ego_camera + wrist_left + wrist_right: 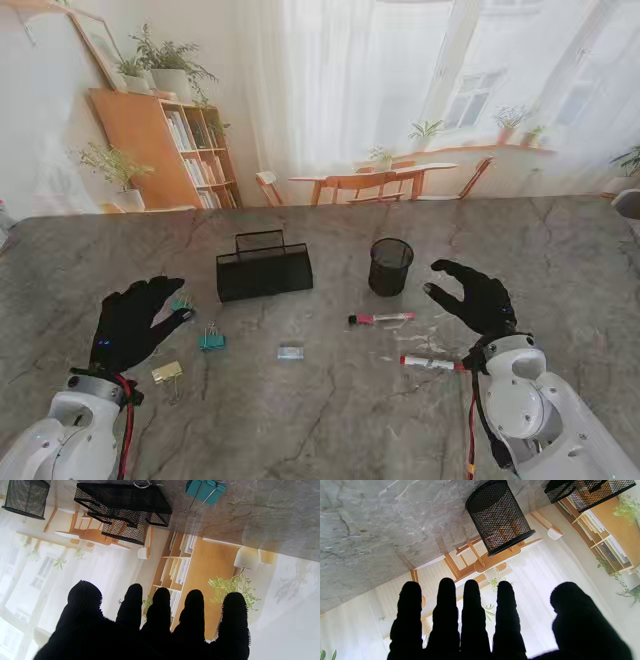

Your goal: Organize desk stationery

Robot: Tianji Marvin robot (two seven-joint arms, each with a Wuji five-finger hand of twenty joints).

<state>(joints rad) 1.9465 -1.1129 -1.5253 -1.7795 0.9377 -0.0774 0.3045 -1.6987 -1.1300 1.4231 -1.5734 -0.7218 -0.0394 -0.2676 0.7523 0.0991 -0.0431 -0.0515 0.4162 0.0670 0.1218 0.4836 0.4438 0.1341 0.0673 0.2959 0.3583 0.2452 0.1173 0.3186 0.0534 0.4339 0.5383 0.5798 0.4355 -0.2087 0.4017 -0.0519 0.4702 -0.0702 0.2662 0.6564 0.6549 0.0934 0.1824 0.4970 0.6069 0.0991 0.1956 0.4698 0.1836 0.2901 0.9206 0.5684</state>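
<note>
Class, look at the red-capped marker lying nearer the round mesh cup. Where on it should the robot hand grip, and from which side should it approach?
Probably the mid-barrel of the marker, coming straight down from above with the right robot hand. It lies flat, left to right, on the table, so fingers can close across its thin width, nearer and farther sides; both long sides look free.

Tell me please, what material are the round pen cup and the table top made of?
The round pen cup looks like black metal mesh with a matte finish: light shows through its woven wall. The table top looks like grey marble with dark veins, possibly only a printed laminate.
</note>
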